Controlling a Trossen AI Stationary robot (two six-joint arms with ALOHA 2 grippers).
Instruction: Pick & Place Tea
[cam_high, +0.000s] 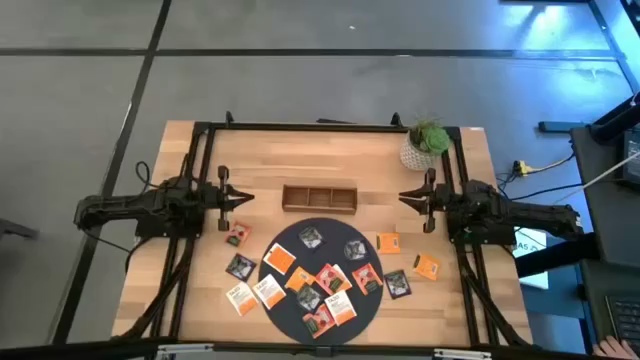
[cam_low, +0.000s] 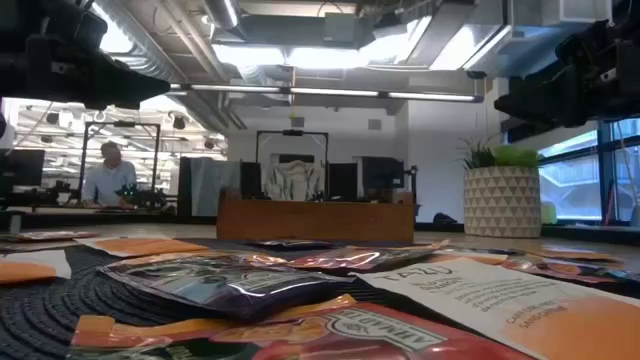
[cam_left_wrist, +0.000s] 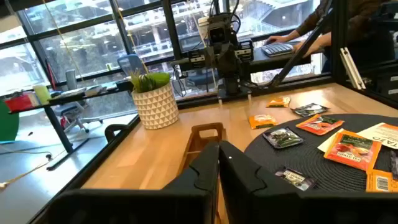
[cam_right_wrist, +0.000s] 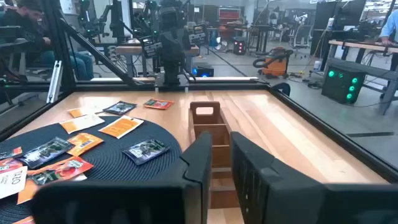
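Several small flat tea sachets lie on and around the dark round mat (cam_high: 333, 226): an orange one (cam_high: 279, 259), a black one (cam_high: 312, 237) and a red one (cam_high: 366, 279) on it, others such as an orange one (cam_high: 388, 243) on the bare wood. Behind the mat stands the brown three-compartment tray (cam_high: 320, 198). My left gripper (cam_high: 246, 198) (cam_left_wrist: 219, 147) hovers shut off the tray's left end. My right gripper (cam_high: 402, 198) (cam_right_wrist: 221, 140) hovers off its right end with a narrow gap between its fingers. Both point level at the tray and hold nothing.
A white patterned pot with a green plant (cam_high: 422, 148) stands at the table's far right corner. A black frame runs round the table edge (cam_high: 300, 126). Bare wood lies between the tray and the far edge. A person (cam_low: 108, 180) sits in the room beyond.
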